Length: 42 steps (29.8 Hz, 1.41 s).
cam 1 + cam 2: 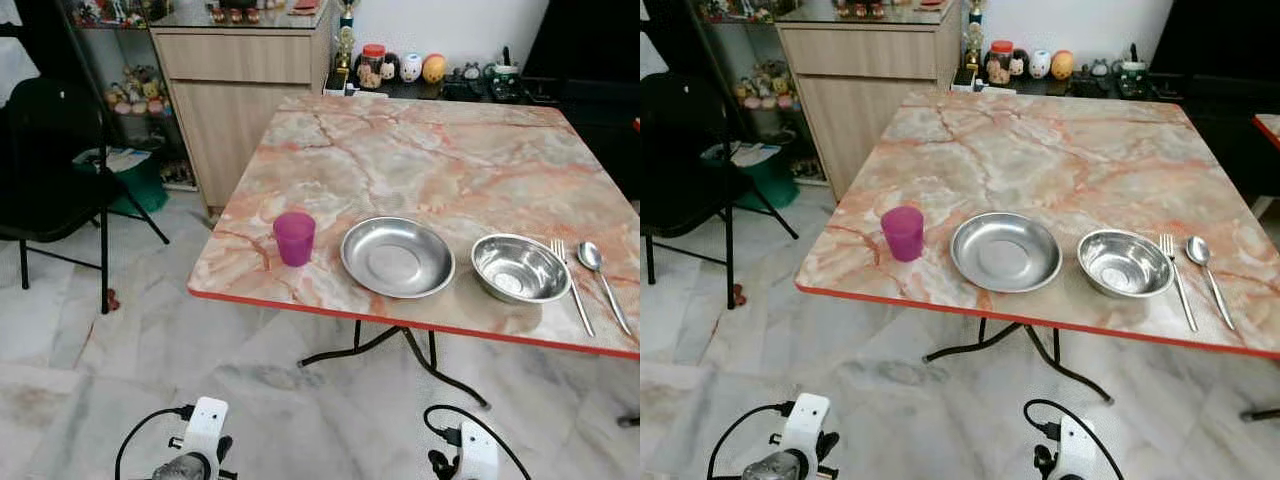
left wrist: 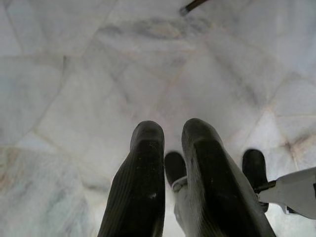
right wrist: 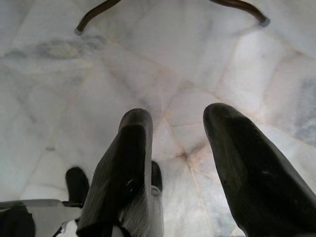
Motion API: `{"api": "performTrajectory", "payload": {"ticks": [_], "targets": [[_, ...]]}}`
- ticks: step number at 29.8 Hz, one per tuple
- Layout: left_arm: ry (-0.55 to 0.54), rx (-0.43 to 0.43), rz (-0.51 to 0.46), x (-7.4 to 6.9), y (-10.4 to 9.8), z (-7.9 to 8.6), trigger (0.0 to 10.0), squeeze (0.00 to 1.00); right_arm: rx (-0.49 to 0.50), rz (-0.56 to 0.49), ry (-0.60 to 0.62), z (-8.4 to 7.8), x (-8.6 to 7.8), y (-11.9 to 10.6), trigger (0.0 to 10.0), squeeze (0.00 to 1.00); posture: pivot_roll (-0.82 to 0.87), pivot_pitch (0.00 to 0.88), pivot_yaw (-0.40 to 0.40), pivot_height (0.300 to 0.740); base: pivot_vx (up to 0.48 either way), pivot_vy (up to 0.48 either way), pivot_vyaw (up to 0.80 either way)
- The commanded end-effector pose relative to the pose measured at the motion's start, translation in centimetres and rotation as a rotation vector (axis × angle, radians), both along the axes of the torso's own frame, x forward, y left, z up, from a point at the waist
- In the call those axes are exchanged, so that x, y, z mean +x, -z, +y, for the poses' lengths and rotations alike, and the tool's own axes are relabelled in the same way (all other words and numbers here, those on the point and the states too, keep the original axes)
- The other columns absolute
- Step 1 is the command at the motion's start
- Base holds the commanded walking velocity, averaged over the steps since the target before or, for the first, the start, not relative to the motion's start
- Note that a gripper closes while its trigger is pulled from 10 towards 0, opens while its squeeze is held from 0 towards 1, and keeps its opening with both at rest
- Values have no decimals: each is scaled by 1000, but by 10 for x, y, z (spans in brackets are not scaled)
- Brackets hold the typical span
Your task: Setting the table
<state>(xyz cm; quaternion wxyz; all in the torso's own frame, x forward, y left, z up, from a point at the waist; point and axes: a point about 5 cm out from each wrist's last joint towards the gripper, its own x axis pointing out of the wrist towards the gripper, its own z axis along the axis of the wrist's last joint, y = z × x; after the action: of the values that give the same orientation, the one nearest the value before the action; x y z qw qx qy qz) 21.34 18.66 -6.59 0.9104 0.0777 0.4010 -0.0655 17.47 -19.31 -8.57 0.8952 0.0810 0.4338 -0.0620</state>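
A marble-patterned table (image 1: 430, 150) with a red edge stands before me. Along its near edge, from left to right, are a purple cup (image 1: 294, 238), a shallow steel plate (image 1: 397, 257), a steel bowl (image 1: 519, 268), a fork (image 1: 571, 283) and a spoon (image 1: 603, 282). Both arms hang low in front of the table, pointing at the floor. My left gripper (image 2: 172, 131) is slightly open with nothing in it. The fingers of my right gripper (image 3: 177, 118) stand apart, open and empty.
A black folding chair (image 1: 50, 160) stands at the left, with a green bin (image 1: 135, 180) behind it. A wooden cabinet (image 1: 240, 90) sits at the table's far left corner. Jars and figurines (image 1: 400, 68) line a low shelf behind. Black table legs (image 1: 400, 350) cross the marble floor.
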Motion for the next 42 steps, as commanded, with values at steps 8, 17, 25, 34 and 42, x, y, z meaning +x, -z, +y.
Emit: {"api": "performTrajectory", "payload": {"ticks": [8, 17, 25, 34, 42], "targets": [[-8, 4, -13, 0, -1, 5, 10000, 0, 3, -6, 0, 3, 1, 0, 10000, 0, 46, 0, -21, 740, 0, 0, 0], [15, 24, -25, 2, -2, 4, 10000, 0, 8, -2, 6, 3, 1, 0, 10000, 0, 49, 0, -23, 740, 0, -231, -339], [9, 15, -26, 2, -2, 3, 10000, 0, 1, -7, 3, 2, 1, 0, 10000, 0, 49, 0, -23, 740, 0, 0, 0], [-2, 10, -68, 7, -7, 8, 10000, 0, 2, -6, 1, 3, 1, 0, 10000, 0, 46, 0, -20, 740, 0, 0, 0], [-33, -20, -301, 32, -33, 15, 10000, 0, -2, -2, -4, 2, 0, 0, 10000, 0, 52, 0, -16, 740, 0, 0, 0]]}}
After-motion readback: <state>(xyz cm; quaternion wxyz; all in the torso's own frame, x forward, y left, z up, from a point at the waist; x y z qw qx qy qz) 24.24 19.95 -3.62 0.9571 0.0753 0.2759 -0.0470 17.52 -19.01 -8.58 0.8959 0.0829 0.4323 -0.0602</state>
